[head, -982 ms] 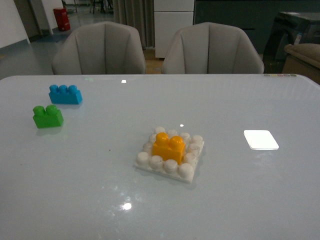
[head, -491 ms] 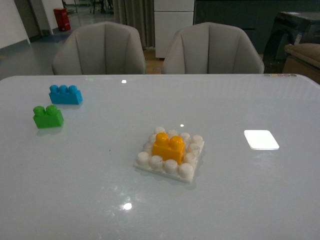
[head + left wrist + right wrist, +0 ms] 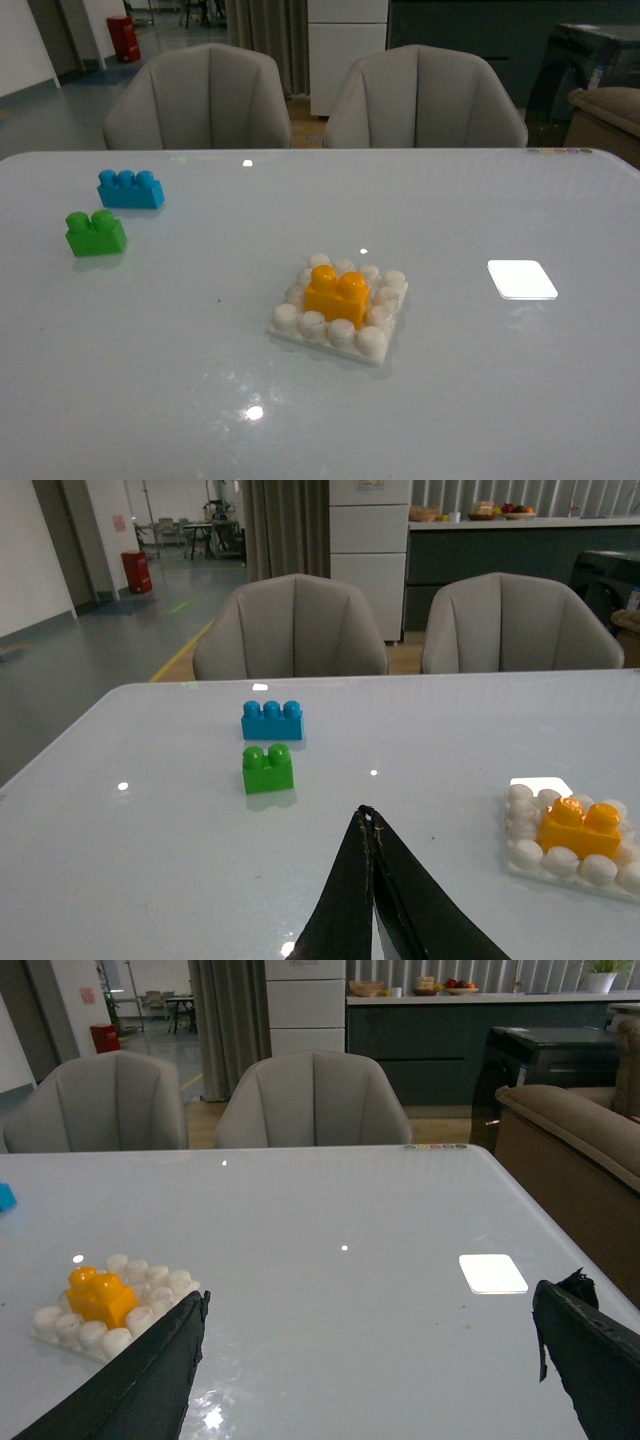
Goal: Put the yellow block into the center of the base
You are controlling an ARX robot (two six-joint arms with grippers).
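Note:
The yellow block (image 3: pixel 338 293) sits upright in the middle of the white studded base (image 3: pixel 340 330), ringed by the base's studs, near the table's centre. The left wrist view shows the same block (image 3: pixel 580 826) on the base (image 3: pixel 535 855), off to one side of my left gripper (image 3: pixel 367 816), whose black fingers are shut together with nothing between them. My right gripper (image 3: pixel 372 1312) stands wide open and empty above bare table, with the block (image 3: pixel 98 1295) and base (image 3: pixel 60 1326) beyond one finger. Neither arm appears in the front view.
A green two-stud brick (image 3: pixel 96 232) and a blue three-stud brick (image 3: pixel 131 188) rest at the table's far left. A smooth white rectangle (image 3: pixel 521 279) lies to the right of the base. Two grey chairs (image 3: pixel 200 100) stand behind the far edge.

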